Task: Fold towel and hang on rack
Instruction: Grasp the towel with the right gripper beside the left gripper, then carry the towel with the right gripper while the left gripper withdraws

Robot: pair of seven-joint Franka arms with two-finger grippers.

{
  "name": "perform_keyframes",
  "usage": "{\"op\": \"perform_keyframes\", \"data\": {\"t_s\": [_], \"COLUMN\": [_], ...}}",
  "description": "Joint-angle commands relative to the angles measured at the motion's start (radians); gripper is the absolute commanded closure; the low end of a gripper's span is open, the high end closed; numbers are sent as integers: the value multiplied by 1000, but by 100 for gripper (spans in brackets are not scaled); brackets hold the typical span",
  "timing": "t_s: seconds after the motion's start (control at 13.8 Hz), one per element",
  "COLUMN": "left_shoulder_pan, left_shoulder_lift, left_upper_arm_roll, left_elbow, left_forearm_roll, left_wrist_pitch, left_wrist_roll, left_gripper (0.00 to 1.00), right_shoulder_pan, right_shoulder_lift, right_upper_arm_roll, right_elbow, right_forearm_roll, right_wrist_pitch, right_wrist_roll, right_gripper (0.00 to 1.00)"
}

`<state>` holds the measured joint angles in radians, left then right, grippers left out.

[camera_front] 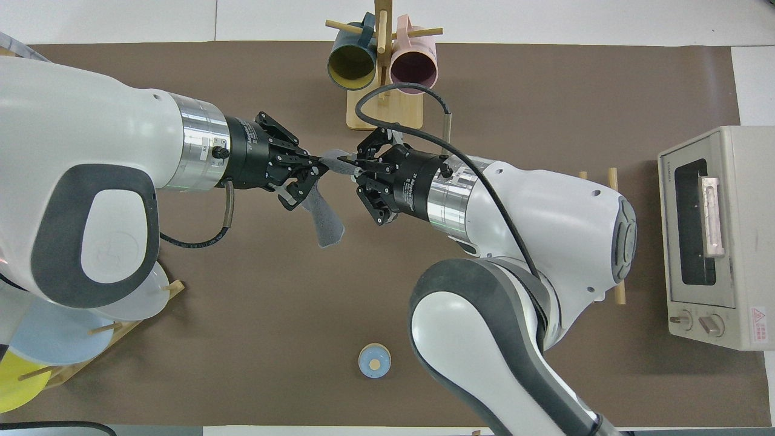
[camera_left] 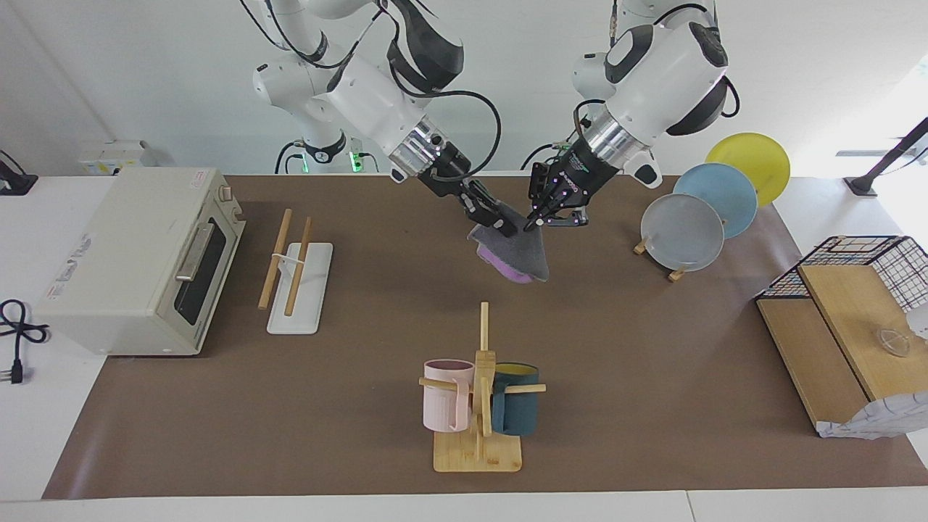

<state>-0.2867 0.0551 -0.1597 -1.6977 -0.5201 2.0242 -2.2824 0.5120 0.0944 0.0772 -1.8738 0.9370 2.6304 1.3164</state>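
towel, soft grey-and-purple cloth, hangs above the middle of the brown table, pinched at its top edge by both grippers. left gripper and right gripper each clamp it; the wooden two-rod rack lies toward the right arm's end.

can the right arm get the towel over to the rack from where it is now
Probably not yet: the left gripper is also shut on the towel, alongside the right gripper. Otherwise the mat toward the rack looks open.
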Motion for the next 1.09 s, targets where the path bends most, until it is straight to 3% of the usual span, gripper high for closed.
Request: {"op": "perform_keyframes", "data": {"t_s": [0.0, 0.07, 0.22, 0.44, 0.8, 1.02], "left_shoulder_pan": [-11, -11, -3, 32, 206, 332], "left_shoulder_lift": [-49, -49, -49, -55, -72, -78], "left_upper_arm_roll": [8, 8, 9, 20, 20, 20], "left_elbow": [-51, -51, -53, -56, -91, -97], "left_forearm_roll": [-15, -14, -11, 17, 100, 192], "left_wrist_pitch": [2, 2, 1, -53, -134, -153], "left_wrist_roll": [9, 15, 55, 219, 821, 1184], "left_gripper": [5, 0, 0, 0, 0, 0], "right_shoulder_pan": [-17, -20, -52, -110, -265, -413], "right_shoulder_lift": [10, 7, -4, -34, -119, -186], "right_upper_arm_roll": [1, -1, -2, -2, -2, -2], "right_elbow": [21, 21, 16, 18, -2, -108], "right_forearm_roll": [8, 5, -62, -376, -631, -646], "right_wrist_pitch": [-61, -90, -188, -380, -656, -687], "right_wrist_roll": [-118, -162, -306, -559, -892, -1060], "right_gripper": [100, 100, 100, 100, 100, 100]}}
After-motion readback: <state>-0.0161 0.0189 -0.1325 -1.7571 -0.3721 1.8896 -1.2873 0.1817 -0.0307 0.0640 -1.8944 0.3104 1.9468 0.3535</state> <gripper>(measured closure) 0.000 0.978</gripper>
